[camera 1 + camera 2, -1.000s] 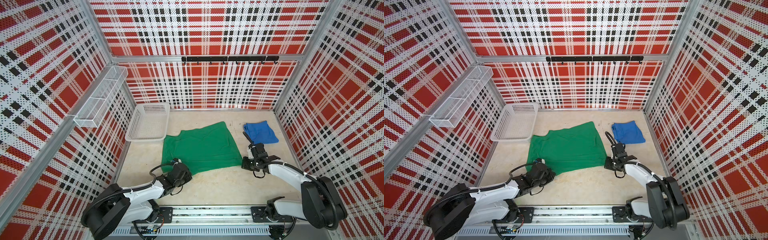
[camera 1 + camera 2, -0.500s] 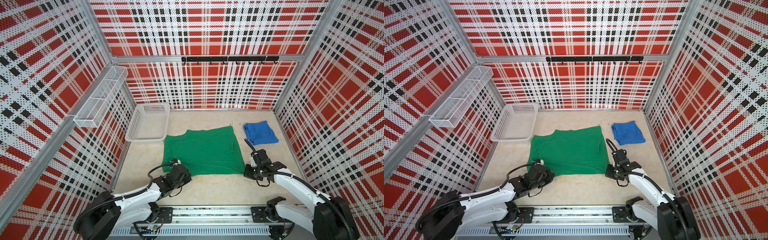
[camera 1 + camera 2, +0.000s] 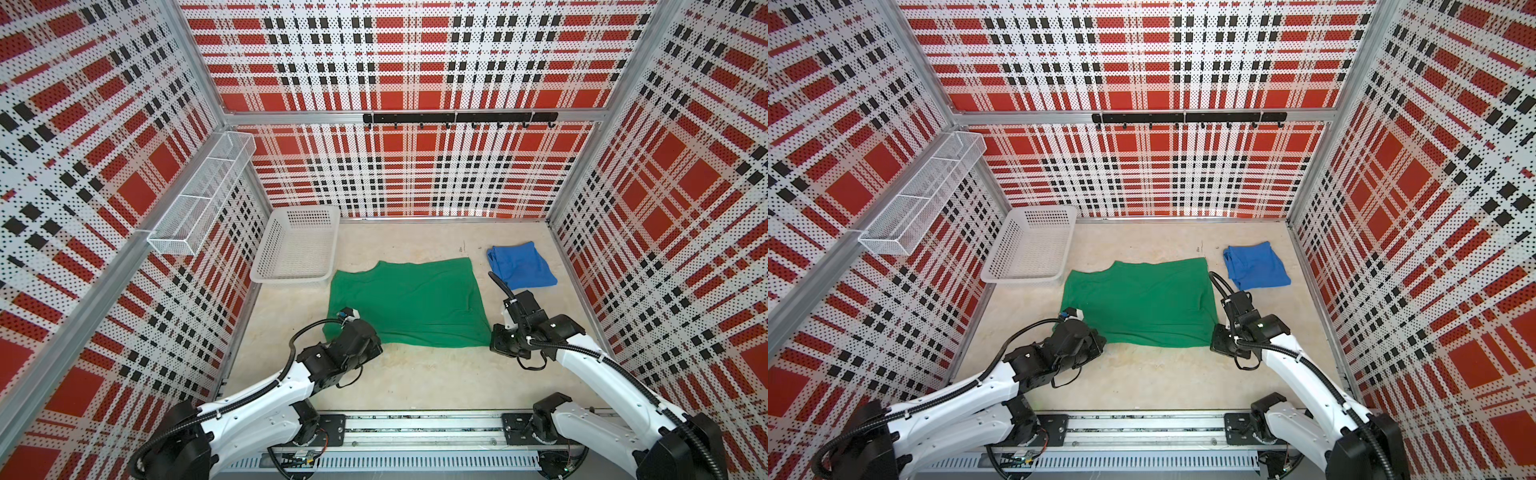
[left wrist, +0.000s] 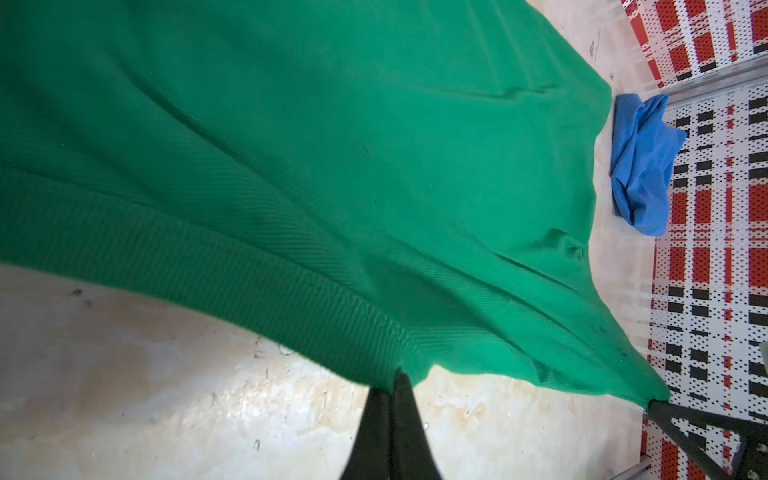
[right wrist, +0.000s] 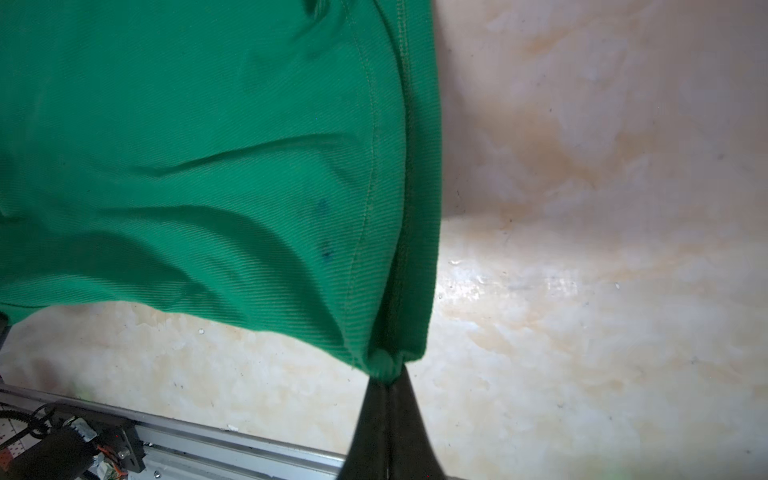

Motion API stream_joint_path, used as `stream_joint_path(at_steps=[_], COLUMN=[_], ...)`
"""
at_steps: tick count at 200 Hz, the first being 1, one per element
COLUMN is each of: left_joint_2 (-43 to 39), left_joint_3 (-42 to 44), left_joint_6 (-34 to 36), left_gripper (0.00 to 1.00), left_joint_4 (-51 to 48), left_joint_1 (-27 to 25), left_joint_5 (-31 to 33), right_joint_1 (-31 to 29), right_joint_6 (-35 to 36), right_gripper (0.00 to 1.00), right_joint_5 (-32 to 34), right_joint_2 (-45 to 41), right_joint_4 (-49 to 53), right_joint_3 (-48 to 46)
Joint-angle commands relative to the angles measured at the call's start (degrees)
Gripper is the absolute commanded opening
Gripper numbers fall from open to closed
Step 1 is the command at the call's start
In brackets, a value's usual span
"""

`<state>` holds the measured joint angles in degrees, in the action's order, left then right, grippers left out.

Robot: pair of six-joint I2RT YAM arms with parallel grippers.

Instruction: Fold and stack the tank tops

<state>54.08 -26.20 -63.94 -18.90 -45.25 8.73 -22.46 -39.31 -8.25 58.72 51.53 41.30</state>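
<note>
From near side, left arm (image 3: 266,401) stretches low, far and rightward; left wrist (image 3: 353,345) dips down. There left gripper (image 4: 394,386) pinches near edge of green top (image 3: 407,299), fingers pressed together. Opposite, right arm (image 3: 598,374) angles far and leftward, right wrist (image 3: 523,328) low; right gripper (image 5: 388,380) clamps near right corner same way. Grippers well apart.

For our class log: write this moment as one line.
left pincer: shut on green top | right pincer: shut on green top | blue top: apart

The green tank top (image 3: 409,303) has been pulled nearer and straightened out.
</note>
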Motion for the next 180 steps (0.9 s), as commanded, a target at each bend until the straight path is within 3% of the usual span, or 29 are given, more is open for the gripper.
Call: stream_joint_path(at_steps=[1,62,180], left_joint_2=[1.3,11.5,32.8], left_joint_3=[-2.8,-11.0,-25.6], left_joint_6=[6.5,21.3,36.5], left_gripper=[0.00,0.00,0.00], left_joint_4=[-4.2,-4.7,-3.9], left_joint_1=[3.2,12.8,20.1], left_joint_5=[-1.0,-6.0,-9.4], right_joint_1=[0.4,4.8,9.5], right_joint_6=[3.0,10.6,19.8], right_gripper=[0.00,0.00,0.00], right_joint_5=[2.6,3.5,2.9], right_joint_2=[2.5,11.9,33.1], right_joint_4=[4.0,0.9,-6.6], right_joint_3=[3.9,10.4,24.5])
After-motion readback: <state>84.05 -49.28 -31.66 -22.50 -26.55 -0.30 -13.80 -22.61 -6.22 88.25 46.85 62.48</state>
